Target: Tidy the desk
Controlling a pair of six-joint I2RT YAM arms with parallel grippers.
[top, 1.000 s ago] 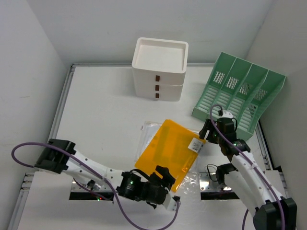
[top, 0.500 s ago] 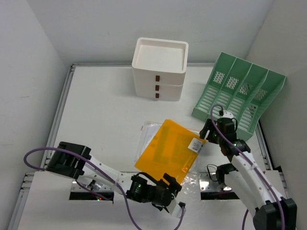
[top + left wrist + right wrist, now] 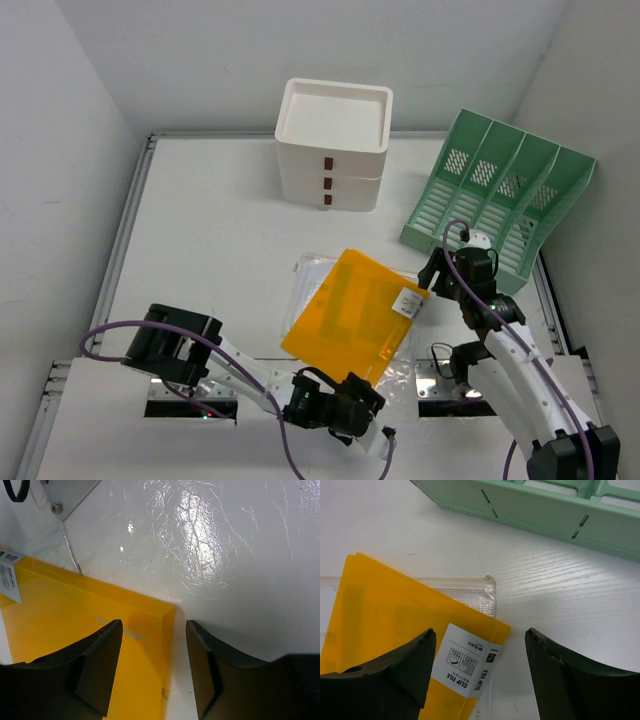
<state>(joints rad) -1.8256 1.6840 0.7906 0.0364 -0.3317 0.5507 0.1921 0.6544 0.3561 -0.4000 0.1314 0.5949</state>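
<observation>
Desk (image 3: 200, 220) under both arms, orange clip file (image 3: 350, 315) lying near-centre | left gripper (image 3: 154, 626) jaws apart astride its near corner, right gripper (image 3: 480, 635) apart above label corner | risk: your pinch slips, dragging clear sleeve (image 3: 465, 587) beneath.

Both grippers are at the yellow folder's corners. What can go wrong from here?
The left gripper straddles a corner of the yellow folder, flat on the desk; closing may slip off or crease it.
The folder lies on a clear pouch, which could drag along.
The right gripper, open over the labelled corner, may pin it.
</observation>
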